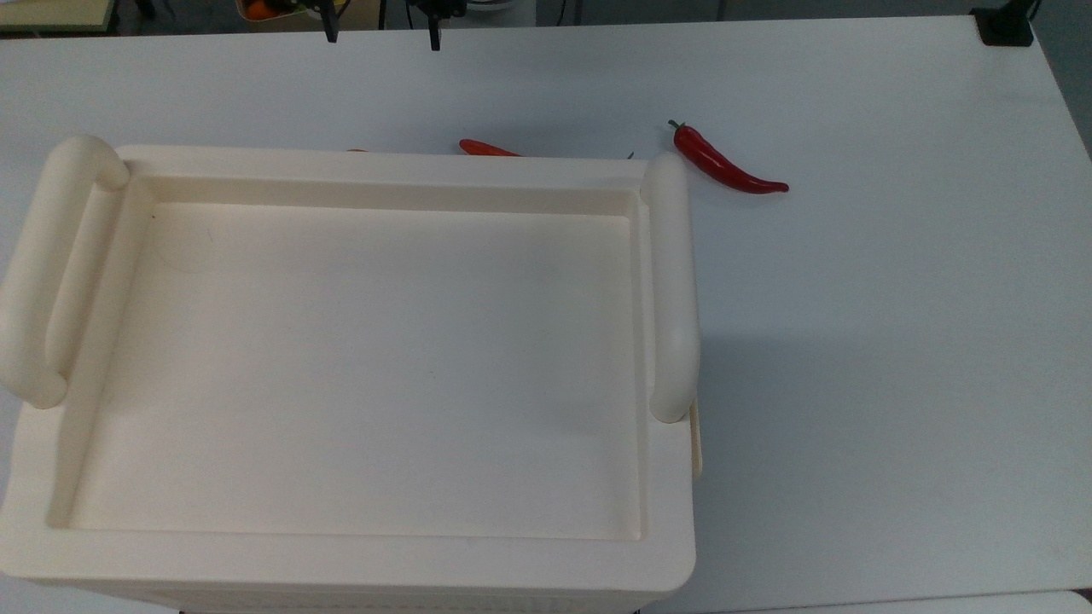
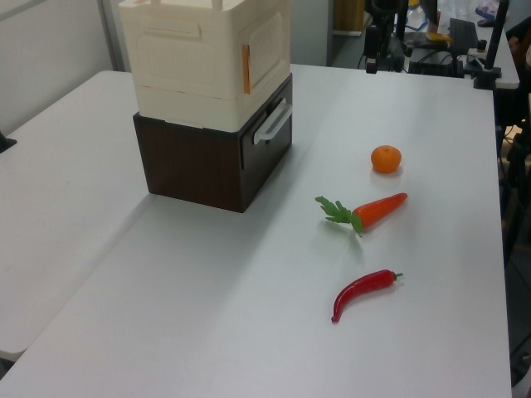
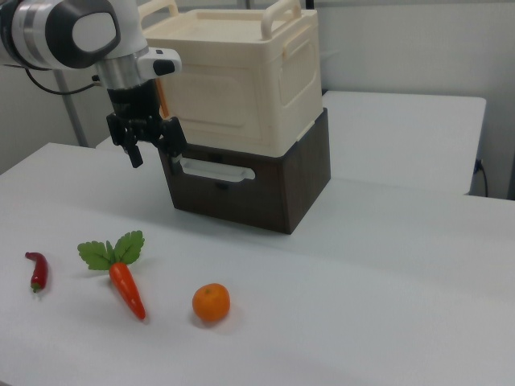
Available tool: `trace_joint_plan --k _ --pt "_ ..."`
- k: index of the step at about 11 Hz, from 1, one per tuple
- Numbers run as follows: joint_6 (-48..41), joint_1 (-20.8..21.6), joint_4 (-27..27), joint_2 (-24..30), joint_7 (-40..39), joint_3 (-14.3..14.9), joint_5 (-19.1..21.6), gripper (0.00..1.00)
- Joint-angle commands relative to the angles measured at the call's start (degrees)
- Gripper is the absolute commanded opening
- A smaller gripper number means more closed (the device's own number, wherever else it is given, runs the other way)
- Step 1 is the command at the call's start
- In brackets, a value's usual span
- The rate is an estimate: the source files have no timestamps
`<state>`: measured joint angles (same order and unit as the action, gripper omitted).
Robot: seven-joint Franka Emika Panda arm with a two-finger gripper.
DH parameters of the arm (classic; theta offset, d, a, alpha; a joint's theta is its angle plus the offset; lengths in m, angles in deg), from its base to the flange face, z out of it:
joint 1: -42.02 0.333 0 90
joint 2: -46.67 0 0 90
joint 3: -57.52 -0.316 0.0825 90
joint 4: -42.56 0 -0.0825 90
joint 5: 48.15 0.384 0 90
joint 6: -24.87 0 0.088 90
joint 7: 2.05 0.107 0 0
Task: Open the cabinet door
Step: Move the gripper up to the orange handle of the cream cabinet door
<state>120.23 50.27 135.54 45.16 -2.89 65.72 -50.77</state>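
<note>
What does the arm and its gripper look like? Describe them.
In the right view the arm is a rounded white shell with a dark grey circular joint cap and a silver-grey wrist ring. A black cable trails off behind it. The gripper is black, with a white block above it and two short black fingers.

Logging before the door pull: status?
Gripper open, empty, hanging before the cabinet, short of it. Cabinet door looks shut. Carrot, orange, chilli lie on table, out of the way.
</note>
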Motion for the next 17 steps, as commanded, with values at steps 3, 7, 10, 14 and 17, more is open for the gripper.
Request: trace_joint_plan --k 3,7,10,14,17 --pt "0.7 0.4 -0.3 0.0 0.9 0.4 -0.6 1.0" --pt "1.1 0.9 -1.1 -0.9 1.1 0.4 0.3 1.0" --pt "1.5 4.1 -7.4 -4.4 2.2 0.4 0.1 1.0" --pt "13.2 8.9 -8.7 -8.1 5.5 0.4 -0.6 1.0" --pt "24.4 10.4 -8.8 -10.2 5.8 0.3 -0.2 1.0"
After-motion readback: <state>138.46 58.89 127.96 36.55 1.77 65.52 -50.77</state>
